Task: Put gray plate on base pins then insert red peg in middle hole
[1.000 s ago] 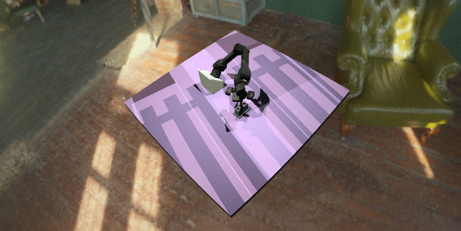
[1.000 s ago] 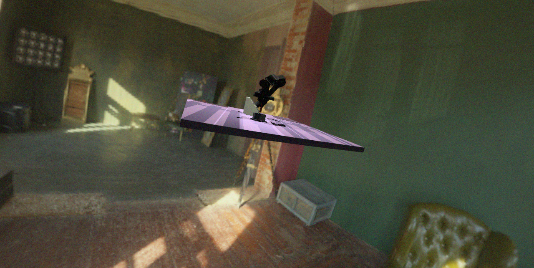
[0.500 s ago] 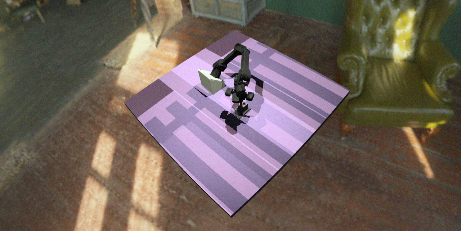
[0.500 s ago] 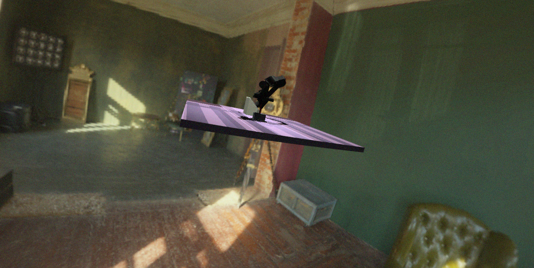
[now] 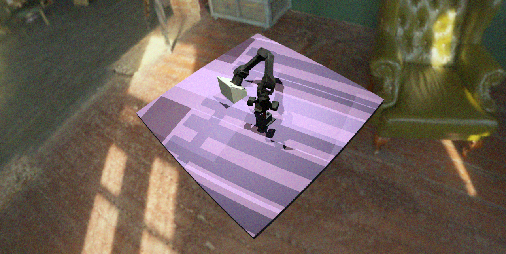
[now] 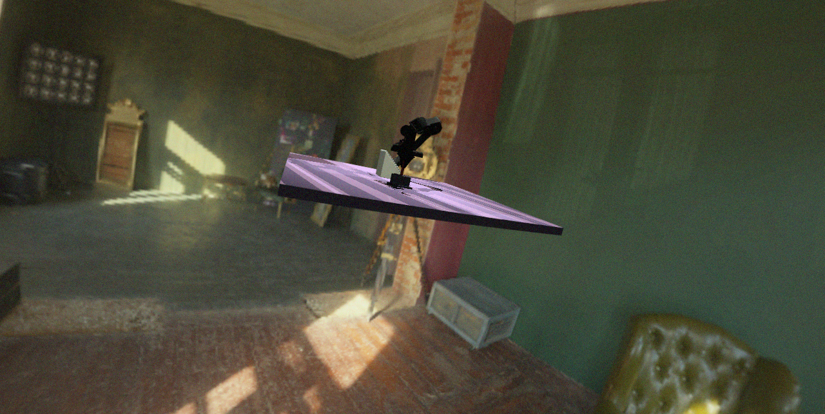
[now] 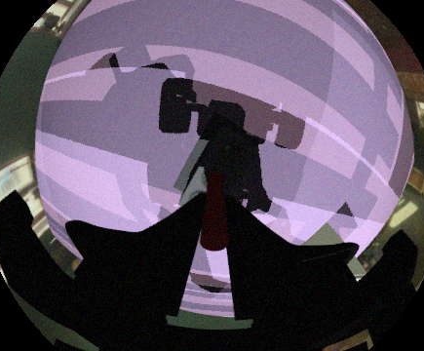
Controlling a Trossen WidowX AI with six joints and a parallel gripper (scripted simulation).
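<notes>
My gripper (image 5: pixel 263 111) (image 7: pixel 214 199) is shut on the red peg (image 7: pixel 214 229), which stands about upright between the fingertips. Its near end shows in the wrist view, and its far end points at the base assembly. The gray base (image 5: pixel 271 120) (image 6: pixel 399 182) (image 7: pixel 191 165) is on the table below the fingers, mostly in dark shadow, with one lit edge strip. I cannot tell the gray plate apart from the base in this shadow, nor see its middle hole. Whether the peg's tip touches or enters anything is hidden.
A large pale wedge-shaped block (image 5: pixel 229 91) (image 6: pixel 386 165) stands by the arm's foot, left of the gripper in the top view. The square striped table (image 5: pixel 247 178) (image 6: pixel 472 209) carries the setup, with hard dark shadows around the base.
</notes>
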